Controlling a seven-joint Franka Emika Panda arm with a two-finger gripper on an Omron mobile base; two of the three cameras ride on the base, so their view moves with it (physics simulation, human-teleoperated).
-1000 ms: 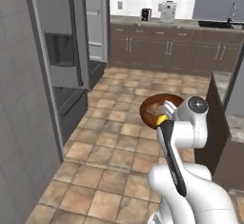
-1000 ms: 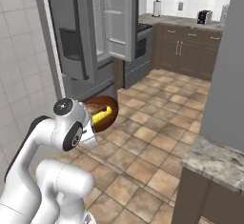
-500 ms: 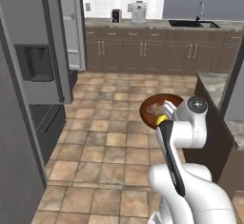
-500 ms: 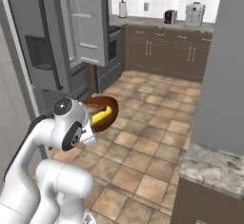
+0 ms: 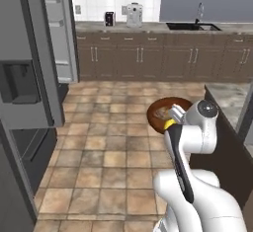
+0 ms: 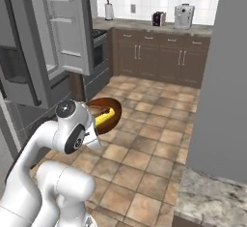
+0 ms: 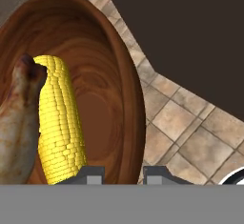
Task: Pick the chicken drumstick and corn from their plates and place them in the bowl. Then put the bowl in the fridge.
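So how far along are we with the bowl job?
Done: the corn and drumstick lie together inside the bowl. In hand: the hand is shut on the bowl's rim, carrying it above the tiled floor. Left: reach the fridge, whose door stands open, and set the bowl inside.

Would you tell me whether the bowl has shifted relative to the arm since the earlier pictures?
No. The bowl sits beside the arm's white joint as before; the kitchen moved because the base turned.

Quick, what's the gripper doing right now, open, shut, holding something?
Gripper: shut on the rim of the wooden bowl, which carries the corn and chicken drumstick.
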